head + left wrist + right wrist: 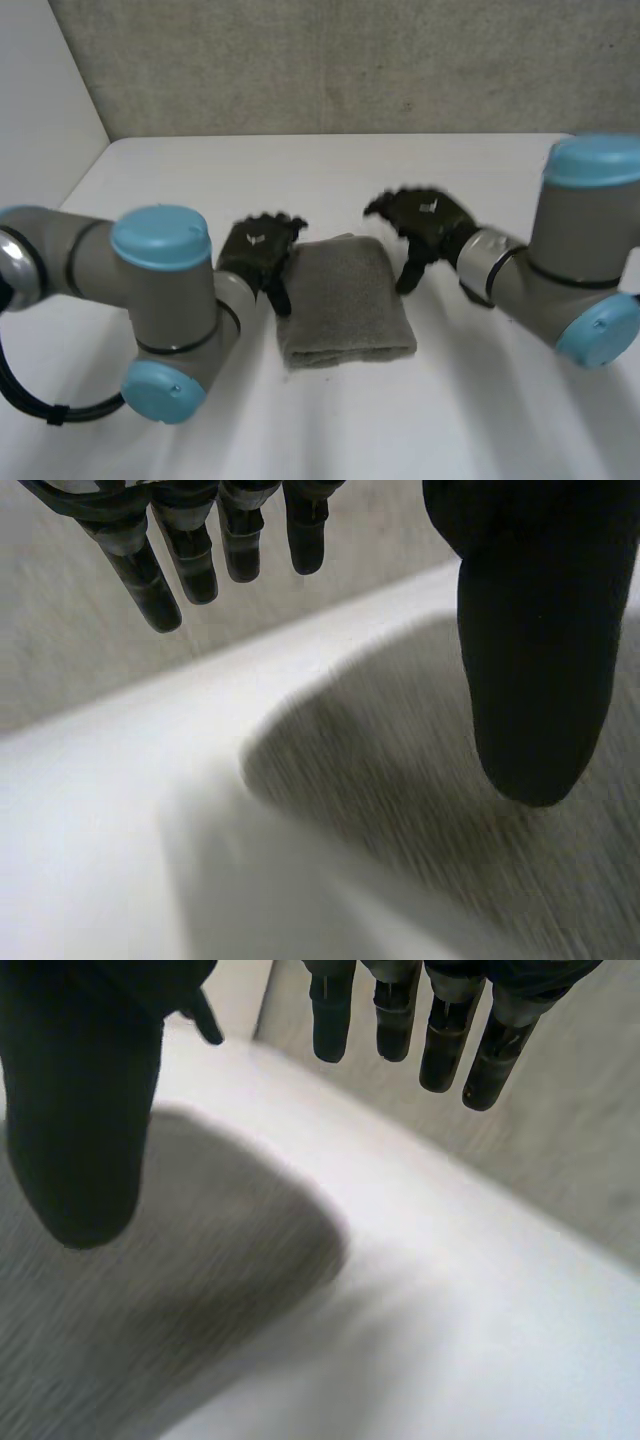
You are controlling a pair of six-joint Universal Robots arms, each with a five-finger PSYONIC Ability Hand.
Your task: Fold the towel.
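Head view: grey towel (345, 300) lies in the middle of the white table (300, 170), a compact rectangle, its near edge thick and rounded like a fold. It sits between the two hands. Left hand (255, 250) is just beside the towel's left edge, close to the far left corner. Right hand (425, 220) is off the far right corner, its thumb pointing down beside the right edge. Whether either hand touches the cloth, I cannot tell from here. Left arm (150, 290) comes in from the near left, right arm (570, 250) from the right, both with light-blue caps. A rough grey wall (350, 60) backs the table. Left wrist view: the fingers (190, 550) are straight and side by side, set well apart from the thumb (535, 660), so the hand is spread and gripping nothing. The thumb hangs over the grey cloth, and the fingers point out past its edge over bare table. Right wrist view: same posture, with the fingers (440, 1030) straight, the thumb (80, 1110) apart from them and over the towel, and the fingers over white table beyond the cloth's edge.
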